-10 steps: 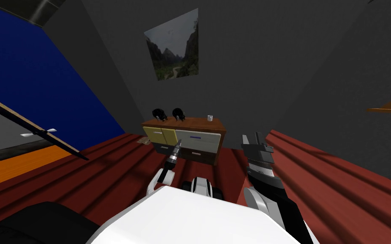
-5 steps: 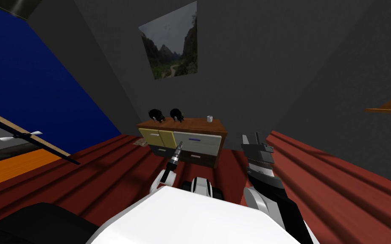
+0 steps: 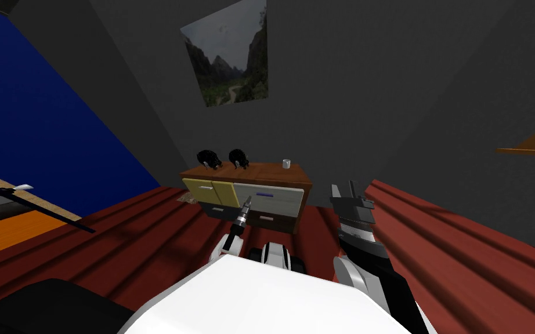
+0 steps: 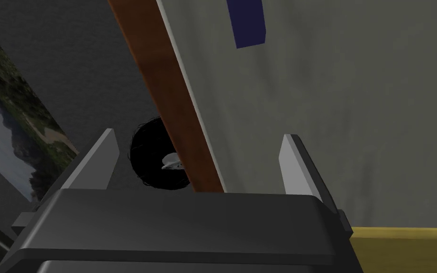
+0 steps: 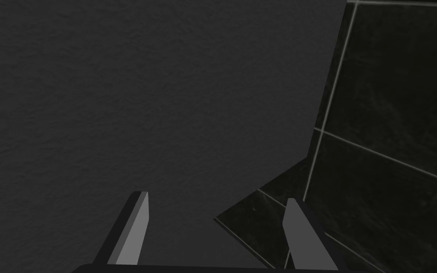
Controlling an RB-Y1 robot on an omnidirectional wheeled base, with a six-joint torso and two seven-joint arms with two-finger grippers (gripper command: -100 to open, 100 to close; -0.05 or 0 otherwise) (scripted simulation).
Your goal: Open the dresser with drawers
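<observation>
The dresser stands against the dark wall ahead, with a brown top, two yellow doors at its left, a grey drawer with a blue handle, and dark drawers below. My left gripper reaches toward the drawer fronts, a short way off. Its wrist view has the open gripper facing the grey drawer front, nothing between the fingers, the blue handle farther ahead. My right gripper is raised at the right, open and empty.
On the dresser top sit two black objects and a small white cup. A landscape picture hangs above. A wooden bar crosses the left, a brown ledge juts in at the right. The floor is red-brown.
I have moved a little closer to the dresser and turned slightly; it looks larger and sits further left. Both grippers keep their opening.
</observation>
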